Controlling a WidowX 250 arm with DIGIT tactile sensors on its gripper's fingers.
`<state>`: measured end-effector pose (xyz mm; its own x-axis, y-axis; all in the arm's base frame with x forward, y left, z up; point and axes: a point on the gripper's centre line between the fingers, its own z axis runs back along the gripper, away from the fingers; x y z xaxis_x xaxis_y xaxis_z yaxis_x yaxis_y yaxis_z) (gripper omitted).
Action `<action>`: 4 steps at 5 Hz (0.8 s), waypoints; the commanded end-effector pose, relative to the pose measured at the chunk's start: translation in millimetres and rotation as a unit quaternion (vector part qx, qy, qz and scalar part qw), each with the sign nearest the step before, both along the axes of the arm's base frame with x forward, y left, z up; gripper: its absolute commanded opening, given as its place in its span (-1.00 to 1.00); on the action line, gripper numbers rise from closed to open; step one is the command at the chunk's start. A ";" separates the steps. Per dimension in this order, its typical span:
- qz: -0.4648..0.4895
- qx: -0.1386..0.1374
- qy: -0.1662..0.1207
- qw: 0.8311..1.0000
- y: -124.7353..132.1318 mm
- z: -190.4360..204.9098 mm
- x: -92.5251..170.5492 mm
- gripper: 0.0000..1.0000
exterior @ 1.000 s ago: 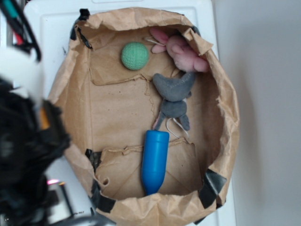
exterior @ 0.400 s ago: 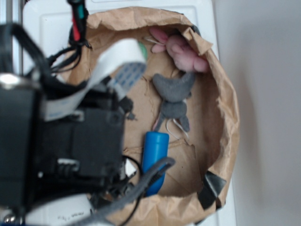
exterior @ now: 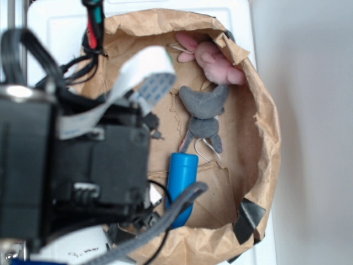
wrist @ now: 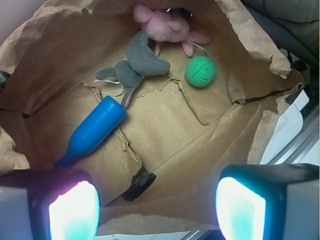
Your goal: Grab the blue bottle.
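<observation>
Bottle (wrist: 93, 130): smooth bright-blue plastic cylinder, one end flat, other end tapered and rounded; lying flat on the paper floor of the bag (wrist: 260, 60), flat end just beside the grey plush (wrist: 136, 64), tapered end near the bag's wall; partly hidden behind arm cabling in the exterior view (exterior: 181, 178). Gripper (wrist: 157, 205): spread wide, empty, well above the bag floor. Bare paper between bottle and green ball (wrist: 200, 71); crumpled walls on all sides; pink plush (wrist: 162, 26) at the far wall.
</observation>
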<state>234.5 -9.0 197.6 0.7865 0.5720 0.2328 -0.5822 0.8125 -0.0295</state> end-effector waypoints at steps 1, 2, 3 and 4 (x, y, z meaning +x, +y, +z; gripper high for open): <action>-0.017 0.012 -0.028 0.999 -2.0 -11.8 15.0 1.00; 0.020 0.001 -0.056 0.998 -0.2 -29.2 14.4 1.00; 0.059 -0.021 -0.079 0.995 4.7 -50.3 16.2 1.00; 0.132 -0.001 -0.049 0.990 13.9 -70.8 17.7 1.00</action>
